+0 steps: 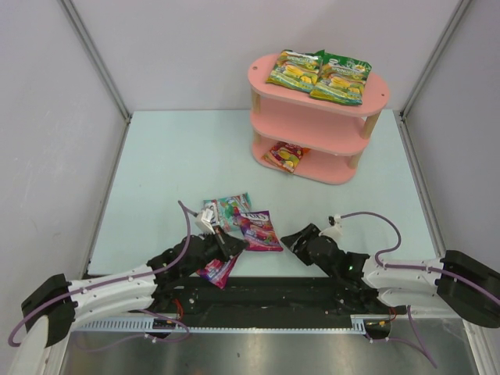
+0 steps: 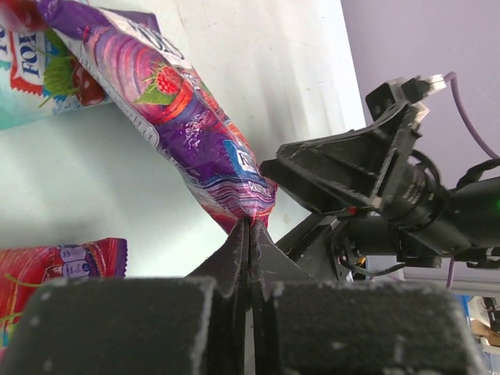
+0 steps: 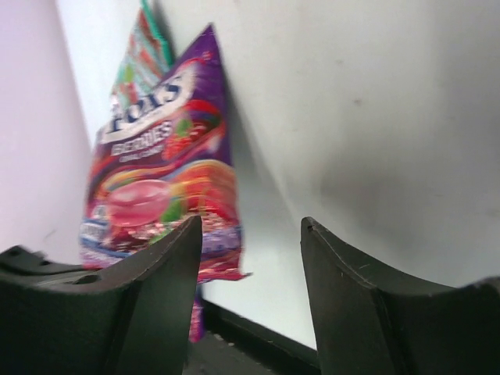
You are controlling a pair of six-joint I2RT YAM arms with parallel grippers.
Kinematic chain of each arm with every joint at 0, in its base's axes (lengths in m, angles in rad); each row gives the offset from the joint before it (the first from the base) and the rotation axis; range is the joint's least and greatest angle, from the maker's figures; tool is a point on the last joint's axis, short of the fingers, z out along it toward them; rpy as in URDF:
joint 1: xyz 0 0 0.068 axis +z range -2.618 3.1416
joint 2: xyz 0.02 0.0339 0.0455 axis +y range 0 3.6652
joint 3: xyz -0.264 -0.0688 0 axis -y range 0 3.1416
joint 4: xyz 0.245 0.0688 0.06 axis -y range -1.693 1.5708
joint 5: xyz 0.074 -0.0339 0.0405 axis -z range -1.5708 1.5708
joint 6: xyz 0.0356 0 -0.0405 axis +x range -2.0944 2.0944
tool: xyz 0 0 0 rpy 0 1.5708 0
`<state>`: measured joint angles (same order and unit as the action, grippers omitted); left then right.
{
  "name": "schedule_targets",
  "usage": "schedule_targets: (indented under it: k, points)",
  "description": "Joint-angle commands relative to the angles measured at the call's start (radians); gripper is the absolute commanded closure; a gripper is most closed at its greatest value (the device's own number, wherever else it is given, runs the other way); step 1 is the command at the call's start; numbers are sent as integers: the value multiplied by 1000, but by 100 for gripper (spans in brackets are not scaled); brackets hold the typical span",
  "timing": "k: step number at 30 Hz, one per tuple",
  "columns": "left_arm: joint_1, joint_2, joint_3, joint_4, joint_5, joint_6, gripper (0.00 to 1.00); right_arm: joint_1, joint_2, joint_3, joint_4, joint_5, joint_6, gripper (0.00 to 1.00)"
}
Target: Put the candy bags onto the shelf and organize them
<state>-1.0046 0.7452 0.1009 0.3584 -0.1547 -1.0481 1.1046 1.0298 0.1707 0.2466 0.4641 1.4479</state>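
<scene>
"While three candy bags are seen on the pink shelf (image 1: 306, 126), how much is judged left?"

"Half. Two green-yellow bags (image 1: 294, 72) are laid on its top tier, an orange-red bag (image 1: 286, 155) on the bottom. A teal bag (image 1: 232, 206), a purple bag (image 2: 187, 133) and a red bag (image 2: 58, 269) lie on the table (image 1: 172, 156), lower centre."

"And the purple one?"

"One short end is pinched by the closed left gripper (image 2: 248, 230); its long axis runs from upper left down to that pinch. The right gripper (image 3: 250, 223) is held open nearby."
</scene>
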Motion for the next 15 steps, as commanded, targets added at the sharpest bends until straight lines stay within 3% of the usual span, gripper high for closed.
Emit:
schedule_targets:
  k: [1, 15]
  points:
    - [6, 2, -10, 66, -5, -29, 100, -11, 13, 1, 169, -36, 35, 41]
    - [6, 8, 6, 94, 6, -36, 100, 31, 87, 29, 155, -30, 123, 40]
